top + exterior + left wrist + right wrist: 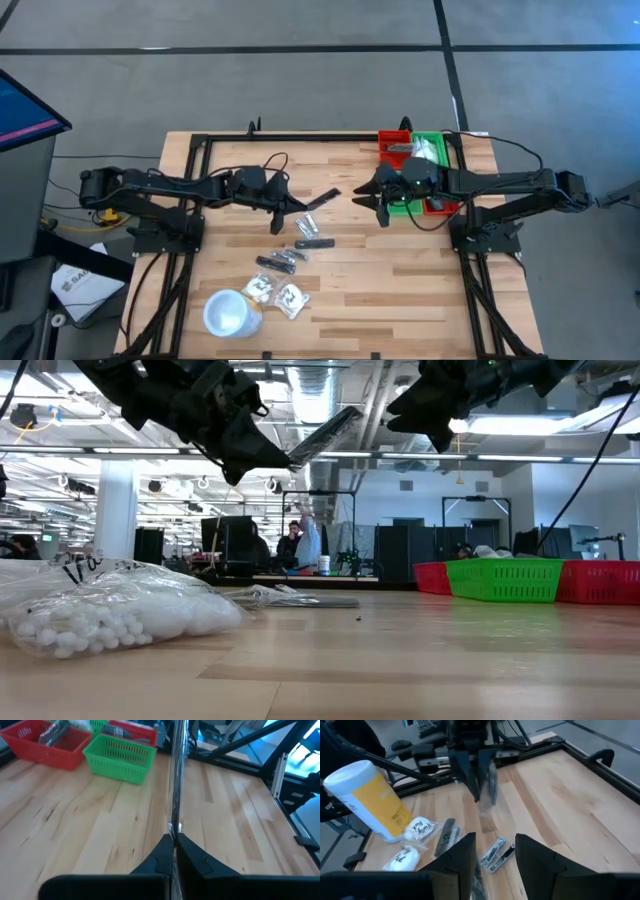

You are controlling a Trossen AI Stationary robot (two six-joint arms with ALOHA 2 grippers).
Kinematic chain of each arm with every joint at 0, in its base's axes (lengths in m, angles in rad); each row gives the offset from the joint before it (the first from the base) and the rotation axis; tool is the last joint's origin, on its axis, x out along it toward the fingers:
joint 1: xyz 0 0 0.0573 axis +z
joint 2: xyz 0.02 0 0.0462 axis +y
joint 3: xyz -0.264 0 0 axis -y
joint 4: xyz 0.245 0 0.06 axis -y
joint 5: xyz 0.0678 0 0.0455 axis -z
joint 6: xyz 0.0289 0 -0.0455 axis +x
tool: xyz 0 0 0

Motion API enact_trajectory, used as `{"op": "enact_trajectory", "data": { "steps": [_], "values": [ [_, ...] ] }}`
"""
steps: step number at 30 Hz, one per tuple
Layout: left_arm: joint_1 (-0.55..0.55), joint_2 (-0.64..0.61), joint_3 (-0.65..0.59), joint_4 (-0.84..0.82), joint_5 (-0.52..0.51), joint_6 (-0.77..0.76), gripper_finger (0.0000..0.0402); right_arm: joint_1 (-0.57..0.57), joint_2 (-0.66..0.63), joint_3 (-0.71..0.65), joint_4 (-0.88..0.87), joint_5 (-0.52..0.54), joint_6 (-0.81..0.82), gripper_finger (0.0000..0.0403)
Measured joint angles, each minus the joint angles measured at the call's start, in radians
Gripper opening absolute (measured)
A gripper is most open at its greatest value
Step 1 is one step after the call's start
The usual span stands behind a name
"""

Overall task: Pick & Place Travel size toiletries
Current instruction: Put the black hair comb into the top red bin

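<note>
My left gripper (288, 207) hovers over the middle of the table, shut on a flat dark grey toiletry packet (322, 198), which is lifted off the table (325, 432). My right gripper (381, 207) hangs open and empty beside the baskets, facing the left one (495, 842). Other travel size toiletries lie flat on the table: dark grey packets (312, 242) (278, 262) and clear sachets with white contents (262, 288) (292, 298). My left gripper pinches the packet's near end (173, 829) between its two fingers, seen edge-on in the wrist view. The fingers come from the table's left, slanting slightly down, at an angle to the packet. The packet sticks out past the fingertips, tilted upward toward the right, clear of the table.
Two green baskets (432, 152) and two red baskets (392, 145) stand at the far right of the table. A white cup with a yellow side (228, 312) stands near the front edge. In the low view a sachet of white beads (100, 615) lies close by. People stand in the room behind.
</note>
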Motion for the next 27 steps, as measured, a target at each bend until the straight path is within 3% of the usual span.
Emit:
{"op": "enact_trajectory", "data": {
  "steps": [12,27],
  "values": [
    [0.000,0.127,0.001,0.167,0.023,0.000,0.0001,0.006,0.007,0.000,0.020,-0.003,-0.012,0.0128],
    [-0.018,0.231,0.065,0.185,0.037,0.000,0.0001,-0.001,0.201,0.034,0.108,-0.002,-0.087,0.0120]
  ]
}}
